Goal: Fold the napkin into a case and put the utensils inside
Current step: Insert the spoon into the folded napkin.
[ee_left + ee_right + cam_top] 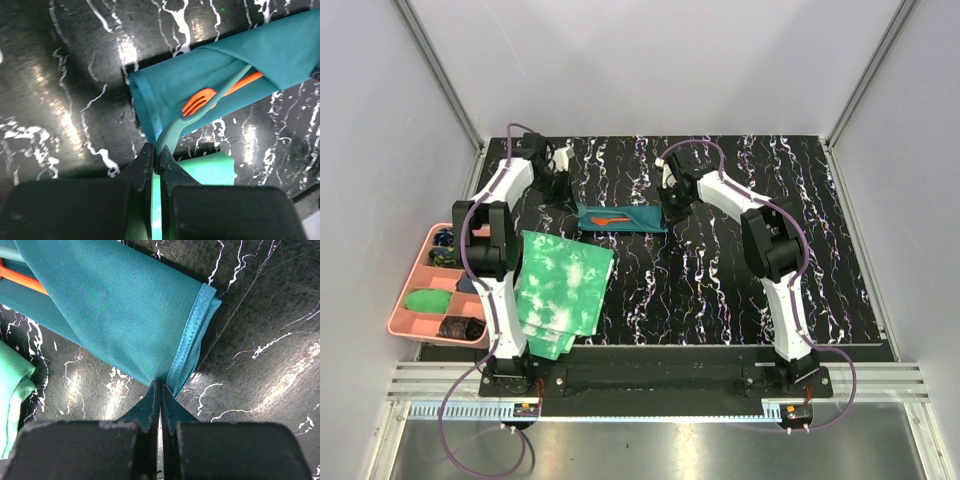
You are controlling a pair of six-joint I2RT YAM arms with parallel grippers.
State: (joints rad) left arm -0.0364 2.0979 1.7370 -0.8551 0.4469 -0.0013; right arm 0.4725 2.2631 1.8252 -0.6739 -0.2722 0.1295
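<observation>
The dark teal napkin [632, 217] lies folded into a long slim case [235, 60] at the middle of the table. The orange-red utensil [200, 101] pokes out of the case's left end, prongs showing. Beside it, the teal spoon [176, 131] runs out of the same opening. My left gripper [159, 156] is shut on the spoon's near end, at the case's left end [567, 197]. My right gripper [160, 385] is shut on the hemmed corner of the napkin [125, 305] at the case's right end [669, 208]. The orange-red utensil [22, 280] shows at the top left of the right wrist view.
A green-and-white tie-dye cloth [563, 285] lies in front of the case, near the left arm; it also shows as a green cloth [212, 170] in the left wrist view. A pink compartment tray [404, 290] with small items stands off the table's left edge.
</observation>
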